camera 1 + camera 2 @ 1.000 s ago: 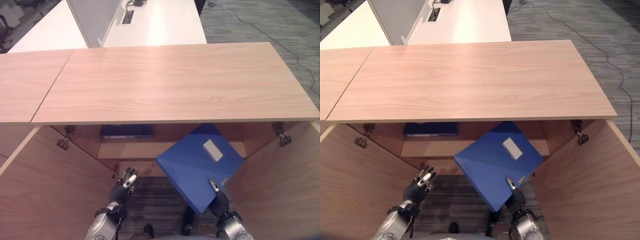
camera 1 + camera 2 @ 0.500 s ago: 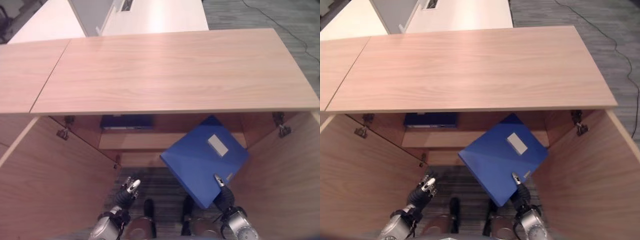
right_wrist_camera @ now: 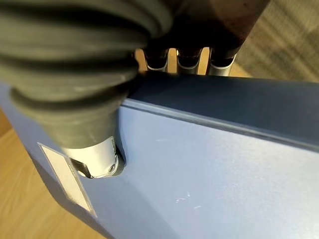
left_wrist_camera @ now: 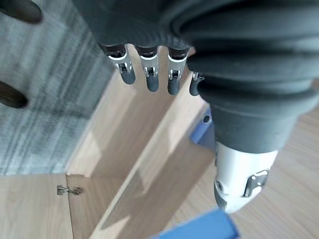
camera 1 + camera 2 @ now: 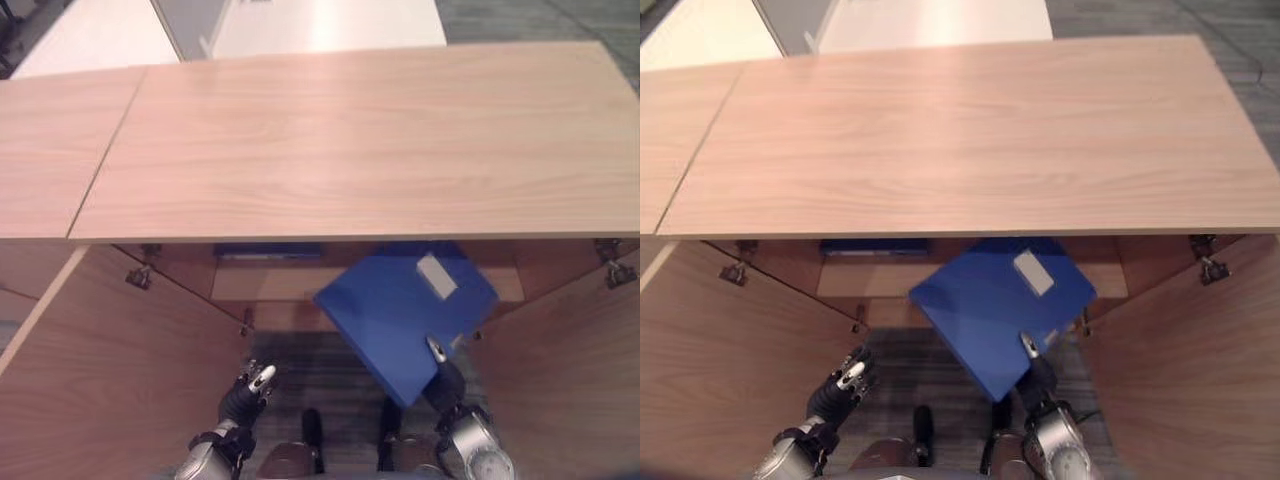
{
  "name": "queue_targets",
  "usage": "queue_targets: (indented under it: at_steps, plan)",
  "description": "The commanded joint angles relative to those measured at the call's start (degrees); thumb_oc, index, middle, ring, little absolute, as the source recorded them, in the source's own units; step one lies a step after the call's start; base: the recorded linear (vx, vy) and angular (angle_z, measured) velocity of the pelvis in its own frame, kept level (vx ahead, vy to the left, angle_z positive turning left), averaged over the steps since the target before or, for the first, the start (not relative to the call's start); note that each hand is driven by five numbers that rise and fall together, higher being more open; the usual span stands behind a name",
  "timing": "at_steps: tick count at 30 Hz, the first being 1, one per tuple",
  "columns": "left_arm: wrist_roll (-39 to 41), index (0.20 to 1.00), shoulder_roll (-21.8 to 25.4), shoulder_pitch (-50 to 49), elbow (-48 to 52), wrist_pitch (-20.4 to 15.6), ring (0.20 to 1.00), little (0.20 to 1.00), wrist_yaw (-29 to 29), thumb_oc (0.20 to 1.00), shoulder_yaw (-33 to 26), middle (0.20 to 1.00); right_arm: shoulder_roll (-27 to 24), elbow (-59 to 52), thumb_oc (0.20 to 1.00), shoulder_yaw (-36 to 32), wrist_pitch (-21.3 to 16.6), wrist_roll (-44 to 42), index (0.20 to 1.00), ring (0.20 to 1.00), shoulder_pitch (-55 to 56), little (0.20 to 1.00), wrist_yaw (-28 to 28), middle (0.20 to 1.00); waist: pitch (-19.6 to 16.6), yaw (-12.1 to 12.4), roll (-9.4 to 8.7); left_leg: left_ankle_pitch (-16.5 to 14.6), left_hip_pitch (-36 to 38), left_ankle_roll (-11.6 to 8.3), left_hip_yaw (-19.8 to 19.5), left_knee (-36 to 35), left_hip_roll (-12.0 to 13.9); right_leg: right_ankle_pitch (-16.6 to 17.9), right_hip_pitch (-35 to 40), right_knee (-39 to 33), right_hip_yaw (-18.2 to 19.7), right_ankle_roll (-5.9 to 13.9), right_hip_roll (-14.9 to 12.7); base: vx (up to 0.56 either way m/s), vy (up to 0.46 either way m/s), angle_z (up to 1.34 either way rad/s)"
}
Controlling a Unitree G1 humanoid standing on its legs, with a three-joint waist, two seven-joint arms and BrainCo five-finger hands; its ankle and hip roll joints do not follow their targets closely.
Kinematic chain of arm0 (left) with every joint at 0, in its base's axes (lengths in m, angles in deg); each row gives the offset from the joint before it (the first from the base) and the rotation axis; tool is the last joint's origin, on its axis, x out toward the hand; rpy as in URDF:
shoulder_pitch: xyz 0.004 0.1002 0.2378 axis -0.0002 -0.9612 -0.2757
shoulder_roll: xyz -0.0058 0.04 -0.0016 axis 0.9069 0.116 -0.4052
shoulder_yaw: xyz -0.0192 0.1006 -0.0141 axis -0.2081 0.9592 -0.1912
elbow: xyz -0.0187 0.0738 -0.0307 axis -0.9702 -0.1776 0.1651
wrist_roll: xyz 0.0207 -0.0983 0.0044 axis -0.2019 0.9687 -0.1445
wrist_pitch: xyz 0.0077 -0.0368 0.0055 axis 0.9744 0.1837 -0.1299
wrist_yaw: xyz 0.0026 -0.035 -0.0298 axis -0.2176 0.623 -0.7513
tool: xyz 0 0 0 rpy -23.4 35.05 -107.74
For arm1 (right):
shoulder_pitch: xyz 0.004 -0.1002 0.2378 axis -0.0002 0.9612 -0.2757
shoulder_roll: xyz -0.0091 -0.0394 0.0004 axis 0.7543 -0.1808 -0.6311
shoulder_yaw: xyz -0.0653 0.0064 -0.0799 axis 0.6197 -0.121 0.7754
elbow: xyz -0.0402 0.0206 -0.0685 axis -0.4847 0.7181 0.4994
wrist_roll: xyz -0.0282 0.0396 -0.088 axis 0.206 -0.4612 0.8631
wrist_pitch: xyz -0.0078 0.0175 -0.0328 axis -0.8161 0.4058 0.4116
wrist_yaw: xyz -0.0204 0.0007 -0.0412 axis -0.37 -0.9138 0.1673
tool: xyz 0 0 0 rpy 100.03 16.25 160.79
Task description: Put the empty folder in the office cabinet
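Because the shelf (image 5: 300,284) sits under the cabinet top (image 5: 350,140), the right hand (image 5: 443,372) pinches the blue folder (image 5: 405,315) by its near corner, tilting it ahead toward the opening; the left hand (image 5: 248,388) hangs relaxed alongside, holding nothing.

Left robot hand (image 5: 248,389) loosely open; right robot hand (image 5: 442,374) pinching.

no readable text anywhere — blank white label (image 5: 433,276) on the blue folder (image 5: 400,320)
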Motion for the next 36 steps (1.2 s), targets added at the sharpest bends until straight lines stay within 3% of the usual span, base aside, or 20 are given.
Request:
queue_targets:
  at_steps: [1, 2, 4, 11, 15, 20, 25, 30, 36]
  plan:
    - [-1.19, 1.000, 2.84, -1.42, 3.95, -2.88, 1.000, 1.000, 0.01, 1.000, -0.98, 1.000, -0.03, -5.91, 0.200, 0.55, -5.14, -2.23, 0.200, 0.200, -3.57, 0.200, -1.58, 0.200, 1.59, -0.30, -2.07, 1.06, -4.74, 0.01, -0.84, 3.53, 0.39, -3.18, 2.66, 2.96, 1.16, 2.58, -3.50, -0.15, 0.012, 0.00]
    - [-1.22, 1.000, 3.43, 0.19, 4.01, -3.68, 1.000, 1.000, -0.45, 1.000, -0.73, 1.000, -0.96, -7.81, 0.200, 0.64, -6.54, -1.77, 0.200, 0.200, -6.24, 0.200, -1.05, 0.200, 3.21, 0.04, -2.32, -0.96, -8.35, 0.08, -1.41, 6.88, 0.21, -4.55, -0.78, 6.46, 2.03, 2.64, -4.26, -0.23, 0.010, -0.01]
    - [-1.72, 1.000, 3.75, 1.34, 3.99, -4.30, 1.000, 1.000, -0.83, 1.000, -0.83, 1.000, -1.41, -9.93, 0.200, 0.46, -7.82, -1.63, 0.200, 0.200, -8.04, 0.200, -0.84, 0.200, 4.16, 0.26, -2.55, -1.93, -12.51, 0.49, -1.67, 10.37, -0.11, -4.94, -4.59, 9.43, 2.57, 2.29, -4.78, -0.18, 0.011, -0.03]
    - [-3.47, 1.000, 4.29, 2.90, 5.14, -5.27, 1.000, 1.000, -1.50, 1.000, -0.40, 1.000, -1.97, -15.94, 0.200, -1.79, -12.22, -0.53, 0.200, 0.200, -12.37, 0.200, 1.35, 0.200, 5.43, 1.17, -2.52, -7.10, -24.80, 2.38, -2.02, 23.79, -0.14, -9.31, -15.35, 20.90, 4.62, 0.54, -6.31, -0.10, 0.028, 0.03]
    - [-5.00, 1.000, 4.40, 3.49, 5.66, -5.55, 1.000, 1.000, -2.72, 1.000, -0.75, 1.000, -2.01, -18.53, 0.200, -4.25, -15.28, 0.37, 0.200, 0.200, -14.22, 0.200, 4.08, 0.200, 6.21, 1.82, -2.40, -11.73, -34.03, 3.67, -1.83, 35.52, -0.16, -14.54, -24.67, 33.25, 5.96, -1.38, -7.71, -0.05, 0.013, 0.03]
    - [-5.44, 1.000, 4.99, 4.22, 6.30, -5.50, 1.000, 1.000, -4.59, 1.000, -0.59, 1.000, -2.19, -18.82, 0.200, -6.93, -16.99, 2.63, 0.200, 0.200, -16.35, 0.200, 8.47, 0.200, 6.64, 2.15, -2.31, -14.81, -41.35, 3.83, -2.63, 44.15, -0.01, -18.27, -31.49, 41.57, 6.79, -2.88, -8.66, -0.02, -0.018, 0.05]
    - [-7.66, 1.000, 5.72, 4.89, 6.92, -6.00, 1.000, 1.000, -6.92, 1.000, -1.15, 1.000, -2.84, -17.52, 0.200, -9.38, -19.80, 4.68, 0.200, 0.200, -21.11, 0.200, 12.84, 0.200, 6.48, 3.09, -1.92, -16.30, -46.42, 3.74, -3.65, 48.96, -0.59, -20.38, -35.98, 46.44, 7.27, -3.56, -9.82, 0.00, -0.042, 0.07]
    - [-7.77, 1.000, 7.11, 5.90, 7.54, -6.20, 1.000, 1.000, -7.53, 1.000, -0.51, 1.000, -8.09, -9.42, 0.200, -10.46, -19.69, 7.18, 0.200, 0.200, -29.90, 0.200, 18.10, 0.200, 6.18, 4.46, -1.82, -17.03, -48.53, 3.90, -4.27, 50.96, -1.02, -21.13, -38.04, 48.84, 7.27, -3.75, -10.54, 0.00, -0.017, 0.11]
    - [-6.49, 1.000, 9.83, 6.91, 8.09, -6.31, 1.000, 1.000, -10.04, 1.000, 1.81, 1.000, -14.73, 8.74, 0.200, -10.67, -20.77, 0.84, 0.200, 0.200, -51.38, 0.200, 24.72, 0.200, 6.13, 6.46, -2.16, -17.06, -49.93, 3.47, -4.49, 51.15, -1.37, -21.69, -39.08, 49.54, 6.90, -3.97, -11.08, 0.00, -0.001, 0.02]
